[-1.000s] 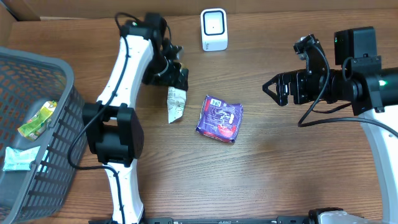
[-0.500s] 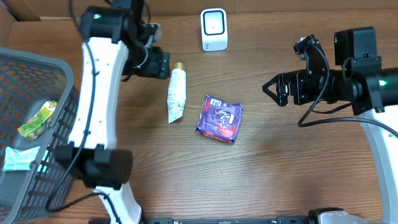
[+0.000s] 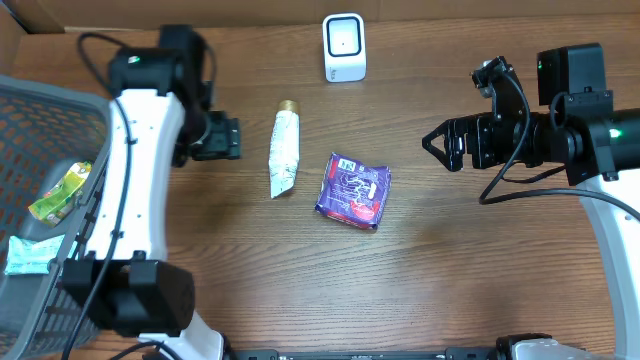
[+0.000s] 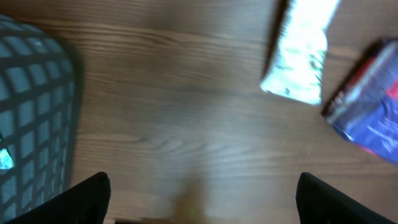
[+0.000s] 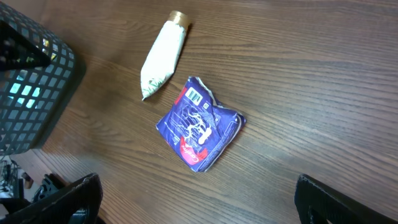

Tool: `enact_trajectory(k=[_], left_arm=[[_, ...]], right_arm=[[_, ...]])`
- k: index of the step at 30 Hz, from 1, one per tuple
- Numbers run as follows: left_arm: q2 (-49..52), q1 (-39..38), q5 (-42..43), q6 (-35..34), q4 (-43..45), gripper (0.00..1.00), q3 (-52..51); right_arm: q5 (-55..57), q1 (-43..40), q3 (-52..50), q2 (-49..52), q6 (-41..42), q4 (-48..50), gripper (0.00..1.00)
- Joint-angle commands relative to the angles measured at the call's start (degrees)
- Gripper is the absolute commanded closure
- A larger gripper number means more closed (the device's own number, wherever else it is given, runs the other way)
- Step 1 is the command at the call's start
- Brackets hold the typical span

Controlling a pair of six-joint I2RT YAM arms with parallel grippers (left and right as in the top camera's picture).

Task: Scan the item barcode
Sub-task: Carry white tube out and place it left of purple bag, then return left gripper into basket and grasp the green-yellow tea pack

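Note:
A white tube (image 3: 284, 153) with a gold cap lies on the wooden table, left of a blue-purple packet (image 3: 353, 189) whose barcode faces up. The white scanner (image 3: 344, 47) stands at the back centre. My left gripper (image 3: 220, 140) hovers open and empty just left of the tube. In the left wrist view the tube (image 4: 301, 56) and packet (image 4: 370, 106) sit at the upper right, beyond the wide-apart fingers (image 4: 87, 200). My right gripper (image 3: 440, 145) hangs open and empty to the right of the packet (image 5: 199, 124); the tube (image 5: 163, 56) lies beyond it.
A dark mesh basket (image 3: 95, 120) stands at the left edge, holding a green pouch (image 3: 60, 192) and a pale packet (image 3: 30, 255). It also fills the left side of the left wrist view, as the basket (image 4: 31, 106). Bare wood lies between the packet and my right arm.
My left gripper has moved away from the tube's top end and swung left and slightly back. The tube now lies flat and still. The right arm has not moved.

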Motion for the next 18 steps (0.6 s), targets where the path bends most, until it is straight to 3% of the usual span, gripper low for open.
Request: enact_trajectory(k=[1,10,18], left_arm=[[-5.5,4.9,2.6,4.6,2.7,0.10,0.1],[-5.0,11.2,4.5,15.8,6.6,0.07,0.1],[-4.9,11.3,3.4,16.3,13.3,0.02,0.1]], right_arm=[[-0.5,-0.1,1.3,-0.2,0.2,0.3,0.01],[-0.5,-0.1,1.3,-0.2,0.2,0.5,0.01],[-0.5,-0.1,1.3,-0.2,0.2,0.0,0.01]])
